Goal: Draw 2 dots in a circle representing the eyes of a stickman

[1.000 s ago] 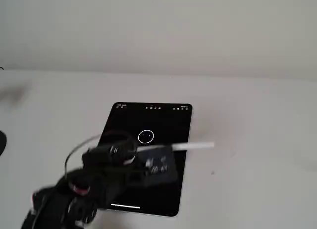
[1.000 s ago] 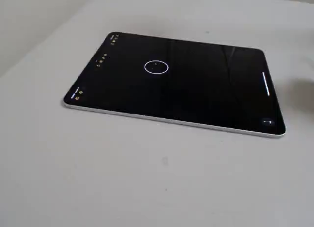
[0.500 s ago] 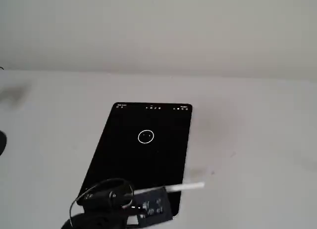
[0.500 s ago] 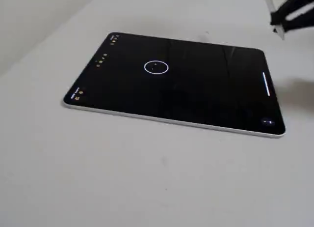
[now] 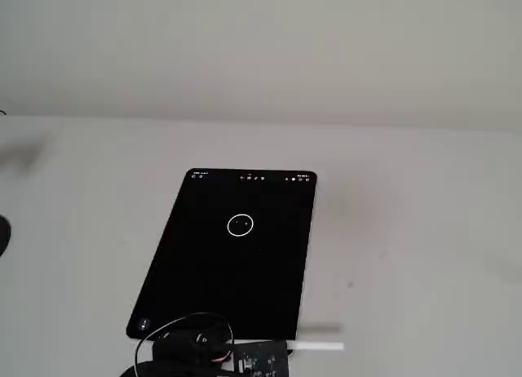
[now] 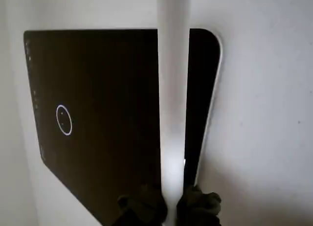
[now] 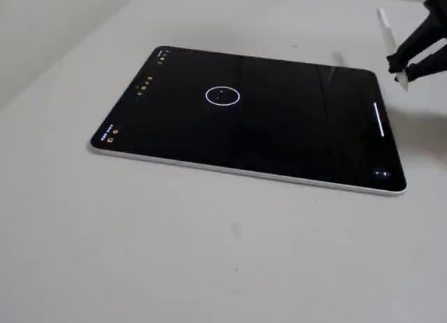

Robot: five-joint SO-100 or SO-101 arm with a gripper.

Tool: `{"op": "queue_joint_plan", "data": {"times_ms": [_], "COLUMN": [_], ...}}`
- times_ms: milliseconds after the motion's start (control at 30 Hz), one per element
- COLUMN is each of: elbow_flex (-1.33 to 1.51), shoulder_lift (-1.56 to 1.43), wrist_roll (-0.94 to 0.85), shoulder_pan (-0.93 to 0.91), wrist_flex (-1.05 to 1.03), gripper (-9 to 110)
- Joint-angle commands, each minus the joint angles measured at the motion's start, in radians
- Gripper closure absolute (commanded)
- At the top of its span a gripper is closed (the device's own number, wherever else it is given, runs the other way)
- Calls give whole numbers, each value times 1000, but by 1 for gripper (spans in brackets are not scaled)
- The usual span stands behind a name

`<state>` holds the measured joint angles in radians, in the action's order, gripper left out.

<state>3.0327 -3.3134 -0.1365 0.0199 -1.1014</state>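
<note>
A black tablet [image 5: 212, 287] lies flat on the white table. The circle [image 5: 240, 224] is a thin white ring on the upper part of its screen, also seen in the other fixed view [image 7: 223, 95] and the wrist view [image 6: 64, 120]. The dots [image 6: 62, 119] are two faint white specks inside the ring. My gripper [image 6: 171, 205] is shut on a white stylus [image 6: 173, 89], which is lifted off the glass. In a fixed view the gripper [image 5: 281, 350] sits at the tablet's near edge, far from the ring. In the other the gripper [image 7: 400, 70] is past the tablet's right end.
Small icons [image 5: 253, 178] line the tablet's far edge. A whitish cable [image 5: 175, 326] loops over the arm at the bottom of one fixed view. A dark object [image 5: 3, 234] shows at that view's left edge. Bare white table surrounds the tablet.
The arm has drawn back from over the screen to the tablet's near edge, carrying the stylus with it. The ring and the specks look the same.
</note>
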Motion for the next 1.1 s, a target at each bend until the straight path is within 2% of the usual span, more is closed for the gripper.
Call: {"op": "queue_joint_plan", "data": {"times_ms": [0, 1067], "elbow_flex": [-3, 8], "shoulder_lift": [-11, -11], "wrist_roll": [-6, -12], "shoulder_pan": [-11, -29], "wrist_flex": [5, 8], "gripper": [101, 101]}}
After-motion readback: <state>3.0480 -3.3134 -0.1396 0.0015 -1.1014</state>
